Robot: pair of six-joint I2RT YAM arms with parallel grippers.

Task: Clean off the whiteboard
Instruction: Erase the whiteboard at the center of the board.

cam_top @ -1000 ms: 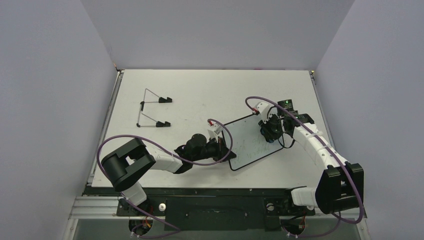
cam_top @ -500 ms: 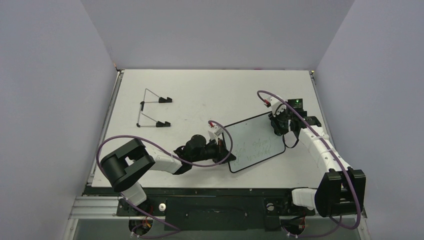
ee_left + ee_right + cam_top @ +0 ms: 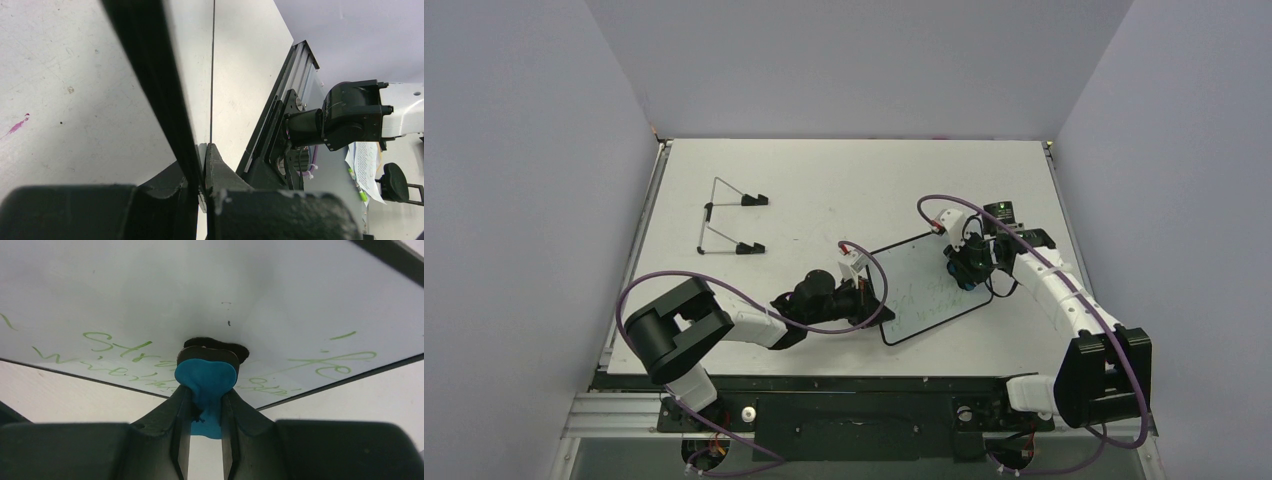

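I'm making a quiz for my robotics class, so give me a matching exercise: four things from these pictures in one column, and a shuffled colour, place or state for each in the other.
1 whiteboard
2 eraser
3 wire stand
4 handwriting

A green
B blue, gripped by right pincer
C edge clamped in left pincer
D apart, on the table's far left

Pairs: 1-C, 2-B, 3-D, 4-A

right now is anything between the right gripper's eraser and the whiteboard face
Nothing visible. The blue eraser, clamped in the right gripper, appears pressed on the face of the whiteboard, among the green handwriting. The left gripper pinches the board's left edge, clear of the writing.
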